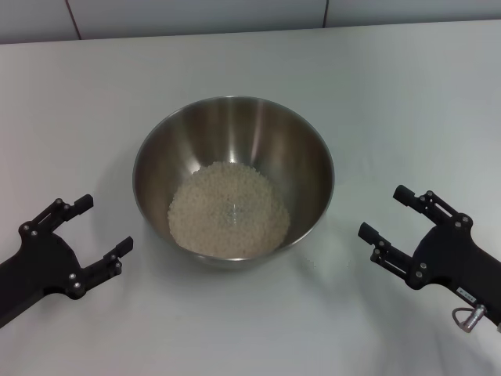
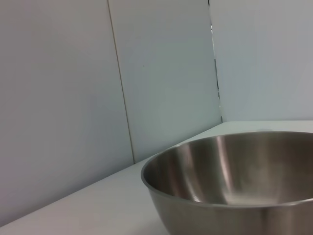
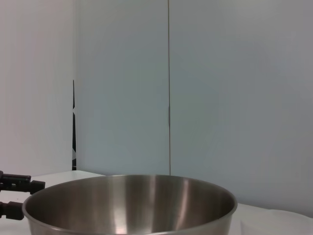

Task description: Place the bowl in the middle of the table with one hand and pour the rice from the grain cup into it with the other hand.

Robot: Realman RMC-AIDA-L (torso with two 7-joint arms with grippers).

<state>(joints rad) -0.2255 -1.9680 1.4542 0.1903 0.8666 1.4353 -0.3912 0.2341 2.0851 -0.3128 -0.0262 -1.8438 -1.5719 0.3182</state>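
Centrally on the table (image 1: pixel 391 86) sits the bowl (image 1: pixel 309 168), upright, with the rice (image 1: pixel 228 209) lying as a pale mound across its bottom. Left gripper (image 1: pixel 100 227) rests low beside the bowl's left side, fingers spread apart, holding nothing, not touching the rim. Right gripper (image 1: pixel 385 213) sits near the bowl's right side, also spread wide and empty, clear of the steel. Right wrist view shows the bowl's rim close up, the left gripper's fingertips past its far edge, and a pale translucent rim, possibly the grain cup (image 3: pixel 281 223), just beside the bowl. Grey wall panels (image 3: pixel 195 73) stand behind.
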